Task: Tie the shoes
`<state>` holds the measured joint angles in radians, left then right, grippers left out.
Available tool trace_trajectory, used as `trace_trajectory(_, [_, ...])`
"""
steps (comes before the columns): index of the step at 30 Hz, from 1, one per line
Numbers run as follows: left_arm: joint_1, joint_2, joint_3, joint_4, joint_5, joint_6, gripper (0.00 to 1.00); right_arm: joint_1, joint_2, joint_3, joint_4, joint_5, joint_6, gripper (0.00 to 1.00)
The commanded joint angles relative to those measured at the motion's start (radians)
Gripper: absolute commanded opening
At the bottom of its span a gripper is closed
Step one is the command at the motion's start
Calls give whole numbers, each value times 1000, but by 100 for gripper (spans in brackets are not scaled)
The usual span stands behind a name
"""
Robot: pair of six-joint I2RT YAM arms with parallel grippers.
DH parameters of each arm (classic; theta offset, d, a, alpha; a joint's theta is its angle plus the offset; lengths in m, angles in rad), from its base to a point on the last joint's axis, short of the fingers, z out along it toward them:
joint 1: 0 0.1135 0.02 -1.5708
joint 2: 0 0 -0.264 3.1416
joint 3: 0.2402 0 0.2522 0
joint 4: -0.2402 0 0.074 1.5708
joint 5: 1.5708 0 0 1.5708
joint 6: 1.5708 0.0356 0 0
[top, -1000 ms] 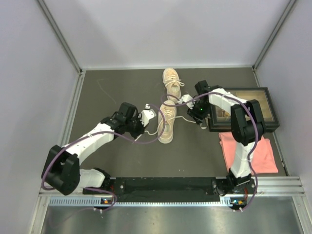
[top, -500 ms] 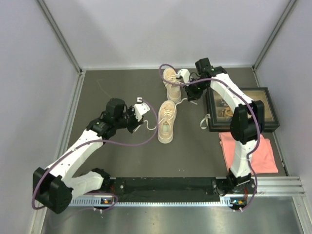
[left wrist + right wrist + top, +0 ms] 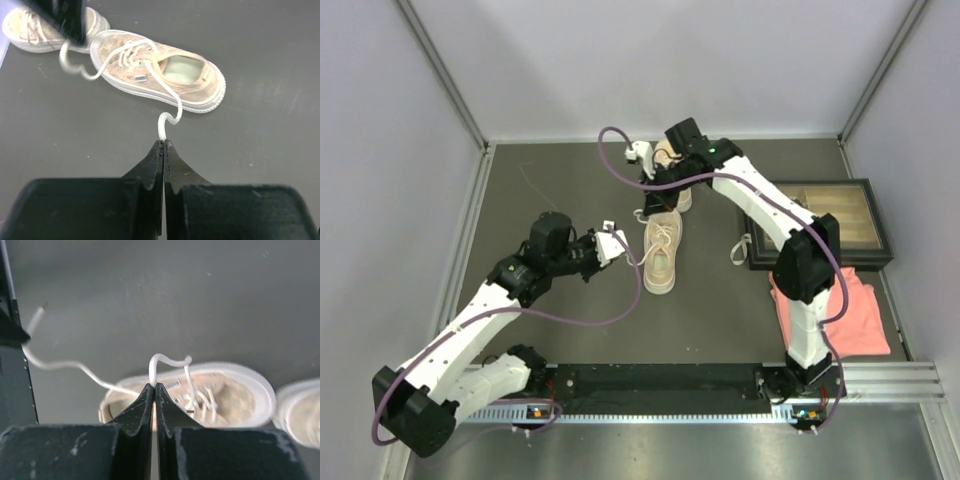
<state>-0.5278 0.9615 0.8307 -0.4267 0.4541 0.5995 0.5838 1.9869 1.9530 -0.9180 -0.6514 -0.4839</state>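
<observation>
Overhead view of a dark grey table (image 3: 550, 180) with two white robot arms bolted at its near edge. The left arm reaches forward and to the right. Its left gripper (image 3: 163, 145) has its black jaws pressed fully together, pinching the end of a white lace (image 3: 172, 107). This lace curls up from the fingertips, a little slack, to the eyelets of the nearer shoe (image 3: 660, 255). That shoe is a small tan low-top sneaker with a pale sole and light insole. It lies near the middle of the table, just right of the left gripper, heel towards the arms and toe pointing away.

On the right side, close to the arm bases, a pink cloth (image 3: 840, 315) lies flat. Just beyond it sits a dark-framed box.

The right arm stretches far forward and bends left across the table. Its right gripper (image 3: 154, 386) is also clamped tight, with the nearer shoe's other lace (image 3: 167, 360) caught between the tips and arching over towards the eyelets. This gripper is raised above the table, to the left of the second shoe (image 3: 25, 32). That shoe lies just beyond the first, near the back edge, and the right arm partly covers it
</observation>
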Motion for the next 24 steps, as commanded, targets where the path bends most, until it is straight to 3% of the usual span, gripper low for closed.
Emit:
trace_trajectory(1, [-43, -56, -36, -27, 12, 49, 0, 56, 65, 38, 93, -77, 100, 0])
trace_trajectory(4, [-67, -72, -56, -38, 6, 62, 0, 90, 108, 40, 131, -88, 159, 5])
trace_trajectory(8, [-89, -69, -58, -66, 15, 82, 0, 97, 138, 69, 139, -105, 240, 41])
trace_trajectory(10, [-100, -70, -67, -78, 26, 88, 0, 91, 121, 90, 125, -113, 251, 50])
trace_trajectory(11, [-98, -72, -71, -89, 35, 94, 0, 87, 112, 92, 126, -116, 258, 61])
trace_trajectory(13, [-103, -70, -71, -90, 54, 103, 0, 59, 92, 93, 149, -132, 297, 72])
trace_trajectory(17, [-103, -3, -35, 18, 23, 22, 0, -24, 40, 115, 188, -172, 392, 99])
trace_trajectory(24, [-35, 282, 168, 232, -72, -199, 0, -211, -98, -26, 185, -154, 390, 99])
